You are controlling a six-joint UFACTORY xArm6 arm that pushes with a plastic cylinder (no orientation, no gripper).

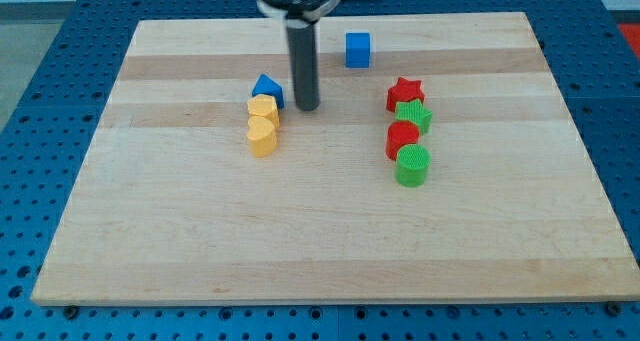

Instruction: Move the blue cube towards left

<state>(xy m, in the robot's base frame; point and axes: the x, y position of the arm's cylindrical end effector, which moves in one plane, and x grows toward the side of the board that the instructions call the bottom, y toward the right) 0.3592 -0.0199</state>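
My tip (306,108) rests on the wooden board (200,251) in the upper centre of the frame; it is a plain rod end, so there are no fingers to be apart or together. The blue cube (358,49) sits up and to the right of my tip, apart from it, near the board's top edge. Just left of my tip is a blue triangular block (267,87), touching a yellow block (263,109) with a second yellow block (262,135) below. At right centre, a column: red star (405,92), green star (413,115), red block (402,138), green cylinder (412,165).
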